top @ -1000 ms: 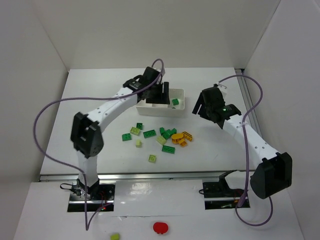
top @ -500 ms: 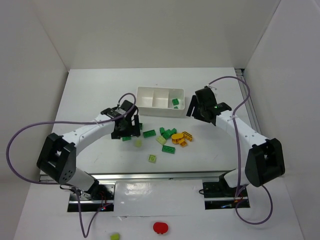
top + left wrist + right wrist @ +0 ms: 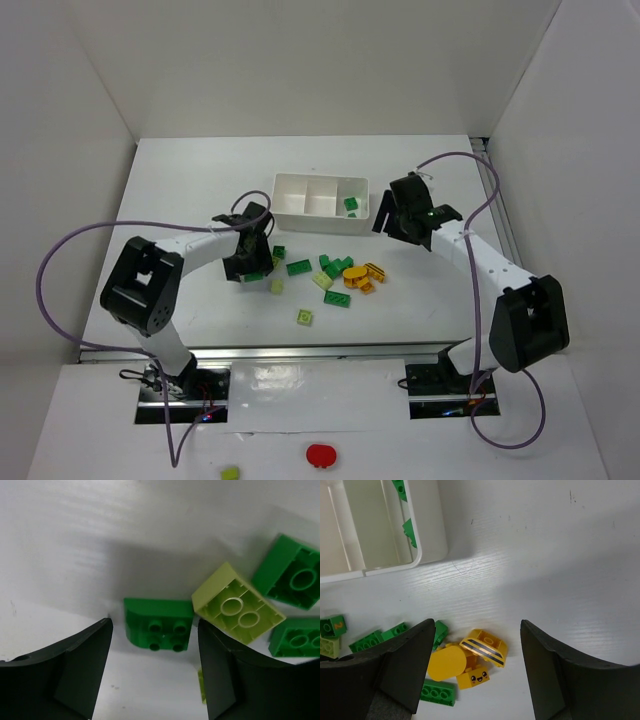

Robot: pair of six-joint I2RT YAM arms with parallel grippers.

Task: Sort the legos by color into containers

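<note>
One dark green brick framed by the left fingers, nothing gripped yet

Top view: the left gripper (image 3: 250, 265) has come away from the white tray (image 3: 322, 228), where it hung a second ago. It is now down at the left edge of the scattered legos (image 3: 299, 267) on the table (image 3: 180, 190). It has moved across and down over that second; in the last half second the elbow has swung inward. The right gripper (image 3: 388, 220) sits just right of the tray, unmoved over that half second. Dark green shows in the tray's right compartment; the other two look bare.

Left wrist view: the fingers (image 3: 75, 675) stand wide apart. A dark green brick (image 3: 157, 625) lies flat on the table in the gap, touching neither. A pale lime brick (image 3: 237, 605) sits at its corner, touching or nearly so, close to the right finger.

Right wrist view: this gripper is spread open and empty above the yellow bricks (image 3: 465, 665), with the tray's corner at upper left.

Reading: a drop-off looks finished and the next pick is being lined up. When the fingers close, the lime neighbour could get nudged or pinched along
</note>
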